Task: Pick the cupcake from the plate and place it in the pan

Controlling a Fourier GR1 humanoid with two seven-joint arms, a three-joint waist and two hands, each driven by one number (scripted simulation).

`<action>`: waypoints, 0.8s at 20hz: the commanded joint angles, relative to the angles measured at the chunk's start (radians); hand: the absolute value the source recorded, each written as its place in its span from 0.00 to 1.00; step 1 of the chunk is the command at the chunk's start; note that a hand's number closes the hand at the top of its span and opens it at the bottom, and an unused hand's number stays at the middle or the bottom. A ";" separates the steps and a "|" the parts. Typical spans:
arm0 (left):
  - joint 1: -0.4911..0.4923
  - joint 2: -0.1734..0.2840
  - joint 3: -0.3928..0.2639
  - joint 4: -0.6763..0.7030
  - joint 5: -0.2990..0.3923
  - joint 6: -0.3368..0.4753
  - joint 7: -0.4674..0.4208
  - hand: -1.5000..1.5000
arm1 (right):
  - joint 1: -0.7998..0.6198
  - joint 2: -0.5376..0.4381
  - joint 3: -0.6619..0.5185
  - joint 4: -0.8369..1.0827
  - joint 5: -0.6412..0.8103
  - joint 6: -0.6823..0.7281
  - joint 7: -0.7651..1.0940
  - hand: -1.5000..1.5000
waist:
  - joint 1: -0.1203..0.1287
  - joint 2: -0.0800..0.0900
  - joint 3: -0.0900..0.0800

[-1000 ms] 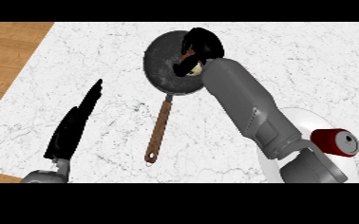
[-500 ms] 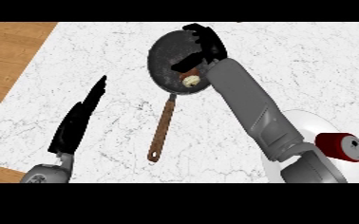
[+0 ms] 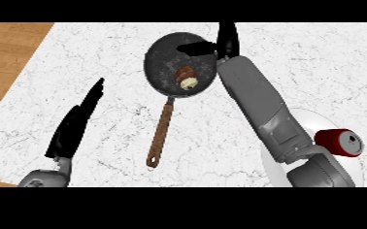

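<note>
The cupcake [image 3: 187,76], brown with a cream top, lies on its side inside the dark pan [image 3: 159,63] at the counter's far middle. The pan's brown handle [image 3: 160,136] points toward me. My right hand [image 3: 226,40] hovers at the pan's far right rim, fingers straight and thumb stretched out over the pan, holding nothing and apart from the cupcake. My left hand [image 3: 74,124] rests open at the lower left, fingers up. The white plate [image 3: 311,119] at the lower right is mostly hidden behind my right forearm.
A red can [image 3: 339,142] lies on the plate near the right edge. A wooden surface [image 3: 18,43] borders the marble counter at the far left.
My right hand has opened and lifted away toward the pan's far right rim. The cupcake, earlier under the hand, now lies uncovered in the pan. The left hand has not moved.
</note>
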 commanded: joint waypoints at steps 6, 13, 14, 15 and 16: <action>0.104 0.018 0.035 -0.031 0.007 0.010 -0.030 0.50 | 0.077 -0.098 -0.136 0.027 -0.081 0.005 -0.229 0.00 | -0.067 -0.020 0.000; 0.129 0.025 0.086 0.014 0.023 0.003 -0.078 0.50 | 0.155 -0.231 -0.156 0.068 -0.074 0.149 -0.360 0.00 | -0.106 -0.032 -0.001; 0.099 -0.004 0.053 0.003 -0.006 0.026 -0.043 0.50 | 0.137 -0.265 -0.174 0.091 -0.085 0.193 -0.365 0.00 | -0.098 -0.027 0.000; 0.121 -0.009 0.051 -0.021 -0.013 0.035 -0.045 0.50 | 0.167 -0.268 -0.162 0.085 -0.073 0.196 -0.374 0.00 | -0.109 -0.034 0.000; 0.104 0.001 0.044 -0.094 -0.003 0.020 0.052 0.50 | 0.197 -0.286 -0.174 0.090 -0.083 0.225 -0.405 0.00 | -0.107 -0.034 0.000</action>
